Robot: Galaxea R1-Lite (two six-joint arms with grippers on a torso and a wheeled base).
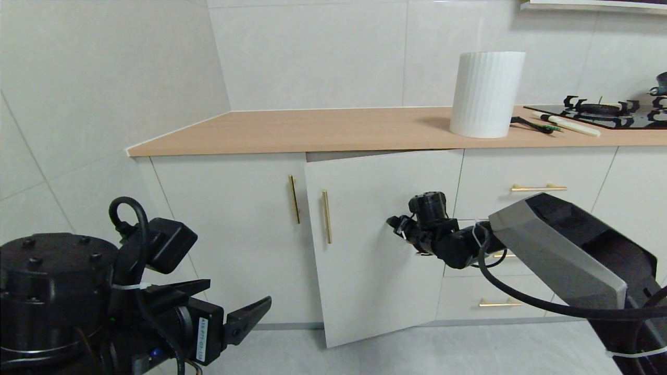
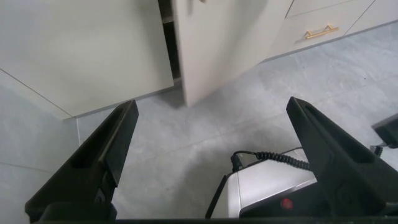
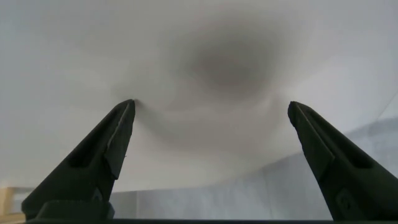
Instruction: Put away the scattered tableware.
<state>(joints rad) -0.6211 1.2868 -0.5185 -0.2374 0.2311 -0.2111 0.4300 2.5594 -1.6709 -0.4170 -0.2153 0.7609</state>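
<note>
Scattered tableware lies on the wooden counter: a black-handled utensil and a white utensil with a green piece between them. They rest just right of a tall white ribbed holder. Below it, a white cabinet door with a gold handle stands ajar. My right gripper is open against the door's face, one fingertip touching it. My left gripper hangs low at the left, open and holding nothing, above the grey floor.
A gas hob sits at the counter's right end. Drawers with gold handles are right of the ajar door, and a shut door with a gold handle is left of it. The door's lower edge and a drawer handle show beyond the left gripper.
</note>
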